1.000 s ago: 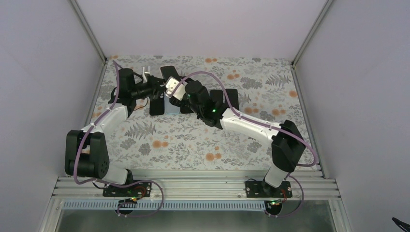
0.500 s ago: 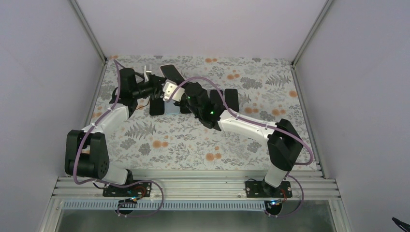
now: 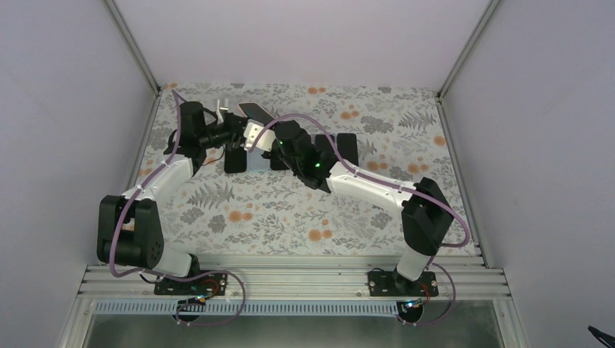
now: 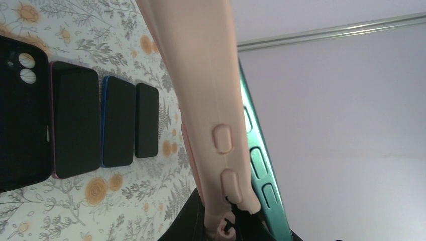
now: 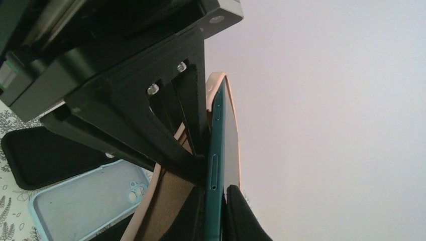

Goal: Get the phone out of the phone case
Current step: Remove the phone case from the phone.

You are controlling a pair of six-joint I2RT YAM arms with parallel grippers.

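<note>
A pale peach phone case (image 4: 206, 100) with a teal-green phone (image 4: 258, 165) partly in it is held up above the flowered table. My left gripper (image 4: 233, 223) is shut on the case's lower edge. From the other side, my right gripper (image 5: 217, 213) is shut on the phone (image 5: 215, 160), one black finger against each face. The case's edge (image 5: 160, 201) stands peeled away from the phone on the left. In the top view both grippers meet at the far left-centre, left gripper (image 3: 233, 132) and right gripper (image 3: 262, 139), with the dark phone (image 3: 254, 111) sticking out beyond them.
Below the grippers lies a row of phones and cases: a black case with camera holes (image 4: 20, 100), a pink-edged phone (image 4: 75, 120), a blue-edged phone (image 4: 119, 123), a small black one (image 4: 147, 120). A light blue case (image 5: 85, 201) lies underneath. Enclosure walls stand close behind.
My right gripper has gone from open to shut on the phone and shifted slightly left toward the left gripper. The left gripper has kept its grip on the case.
</note>
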